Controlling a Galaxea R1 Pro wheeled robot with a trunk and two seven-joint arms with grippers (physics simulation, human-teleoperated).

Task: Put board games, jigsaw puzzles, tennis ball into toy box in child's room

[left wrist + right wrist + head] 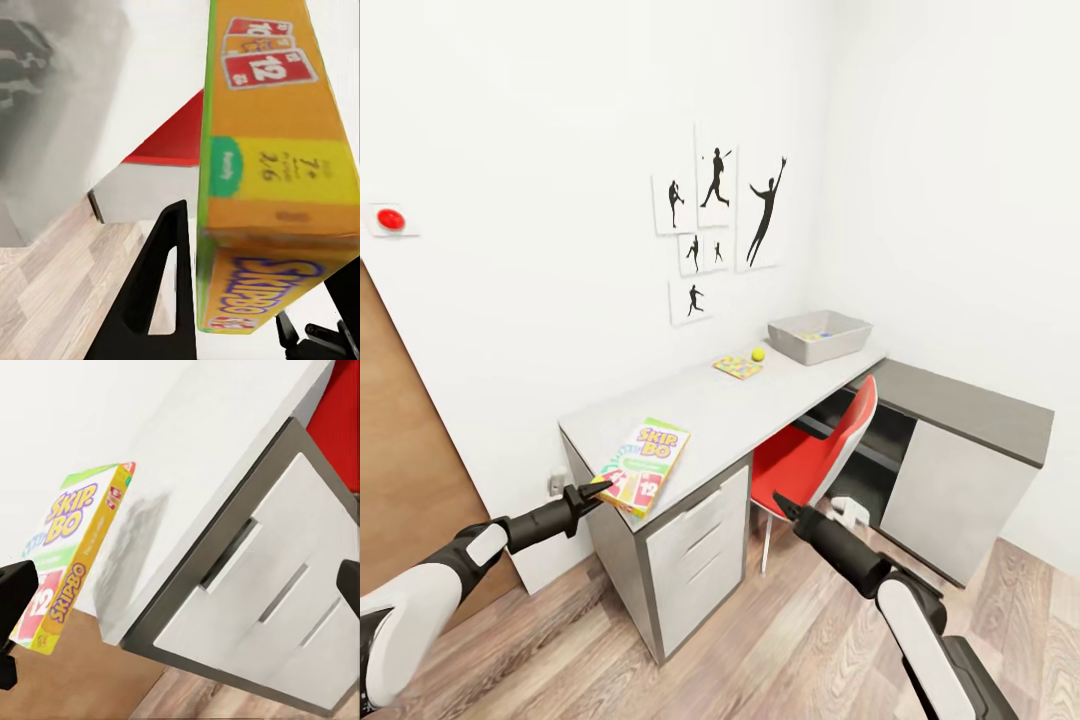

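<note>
My left gripper (597,489) is shut on the near corner of the SKIP-BO board game (646,463), holding it tilted at the near end of the table (730,405). In the left wrist view its yellow edge (277,187) sits between my fingers (159,300). My right gripper (784,503) hangs open in front of the drawers, apart from the box (71,562). At the table's far end lie a small jigsaw puzzle (738,366) and the tennis ball (758,354), beside the grey toy box (838,345), which has something colourful inside. The bed is out of view.
A red chair (815,455) is tucked under the table beside the white drawer unit (695,555). A lower dark grey cabinet (960,400) joins on the right. A brown door (390,450) and a red wall button (390,218) are at the left. Wood floor lies below.
</note>
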